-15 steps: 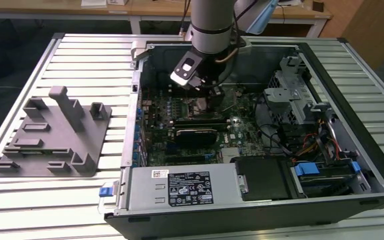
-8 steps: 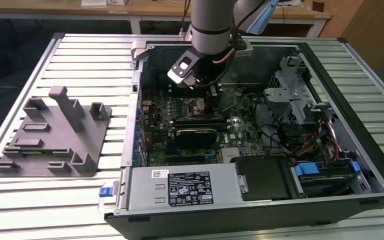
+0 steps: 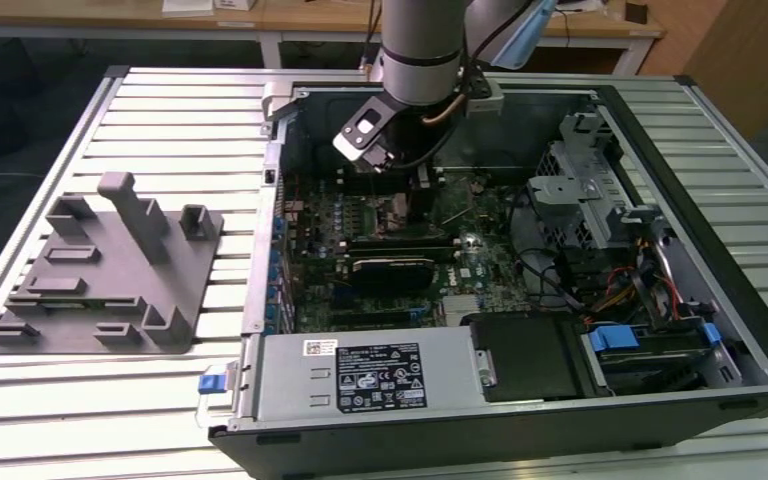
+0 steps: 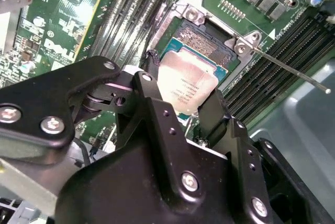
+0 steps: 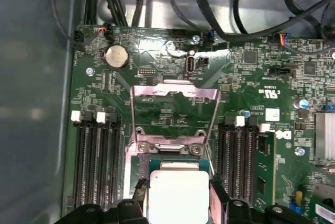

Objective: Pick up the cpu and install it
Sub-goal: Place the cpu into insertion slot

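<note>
Black two-finger gripper (image 4: 183,93) nearest lens, clamped on opposite edges of square silvery-grey metal cpu (image 4: 186,80) for a level seat. Open black computer case (image 3: 491,445); grey arm (image 3: 418,50) at 12 o'clock, exterior view. Green motherboard (image 5: 157,62). Silver load plate (image 5: 175,93) raised, baring socket (image 4: 201,41); the cpu sits directly over it.

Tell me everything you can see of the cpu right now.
The cpu is a flat square chip with a silvery metal top bearing faint print and a greenish rim. The pincer grips two opposite edges. It is over the open socket, whose lid is flipped up. Whether it is seated, I cannot tell.
</note>
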Tool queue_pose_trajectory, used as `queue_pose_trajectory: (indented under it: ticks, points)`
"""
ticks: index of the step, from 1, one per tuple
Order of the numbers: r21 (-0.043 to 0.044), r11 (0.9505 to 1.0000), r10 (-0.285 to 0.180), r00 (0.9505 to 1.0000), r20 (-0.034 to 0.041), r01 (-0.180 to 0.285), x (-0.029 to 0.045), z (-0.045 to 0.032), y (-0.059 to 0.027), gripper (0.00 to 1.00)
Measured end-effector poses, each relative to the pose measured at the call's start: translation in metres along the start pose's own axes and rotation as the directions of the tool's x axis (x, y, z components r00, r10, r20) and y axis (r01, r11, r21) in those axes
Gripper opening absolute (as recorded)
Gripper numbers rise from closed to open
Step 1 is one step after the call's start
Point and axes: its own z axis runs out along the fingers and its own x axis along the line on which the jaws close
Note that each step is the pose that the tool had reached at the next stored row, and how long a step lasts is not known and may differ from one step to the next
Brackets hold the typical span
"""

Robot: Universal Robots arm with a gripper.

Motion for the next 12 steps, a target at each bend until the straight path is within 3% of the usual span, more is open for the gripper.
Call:
queue_pose_trajectory:
  ticks: [5,12]
  points:
    - [0.0022,0.9982,0.060,0.9982,0.0037,-0.060,0.0002,0.0027,-0.0002,0.55]
    - [0.0020,0.9981,0.061,0.9981,0.0034,-0.061,0.0003,0.0044,-0.0002,0.55]
